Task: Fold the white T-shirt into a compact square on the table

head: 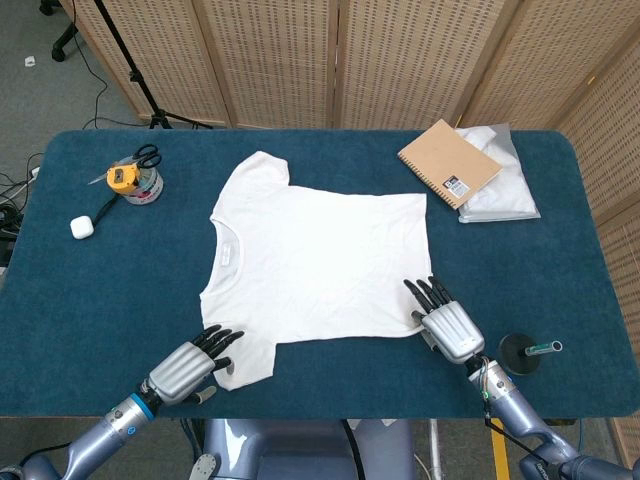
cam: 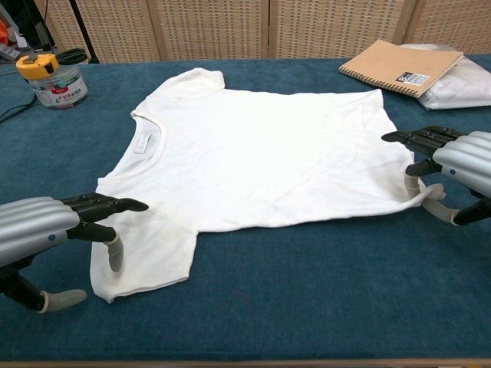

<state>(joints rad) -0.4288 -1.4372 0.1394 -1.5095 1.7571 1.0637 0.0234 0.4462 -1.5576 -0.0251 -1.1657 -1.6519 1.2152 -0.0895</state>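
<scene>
The white T-shirt [head: 315, 260] lies spread flat in the middle of the blue table [head: 80, 290], its long axis running left to right — collar [head: 226, 258] pointing left, hem [head: 427, 255] to the right, one sleeve toward the far edge and the other sleeve [cam: 142, 257] toward the near edge. It is unfolded, a single layer, with soft wrinkles across the body and a small label showing inside the neckline.

At the near-left, the left hand [head: 185, 368] hovers at the near sleeve with its fingers [cam: 107, 205] stretched out over the sleeve's left edge; thumb hanging down beside the cloth. Nothing is gripped there, fingers apart. Whether the fingertips actually touch the fabric, the views don't settle.

At the near-right, the right hand [head: 450, 328] sits at the hem's near corner — dark fingers extended over the cloth, thumb tucked low against the corner, which is slightly lifted and curled there in the chest view. Whether it is truly pinched, I cannot tell.

Far right: a brown spiral notebook [head: 449, 163] resting on a white plastic-wrapped packet [head: 505, 190]. Far left: a jar [head: 135, 182] with scissors, and a small white case [head: 82, 227] near it. A black stand [head: 527, 352] sits just right of the right hand.
</scene>
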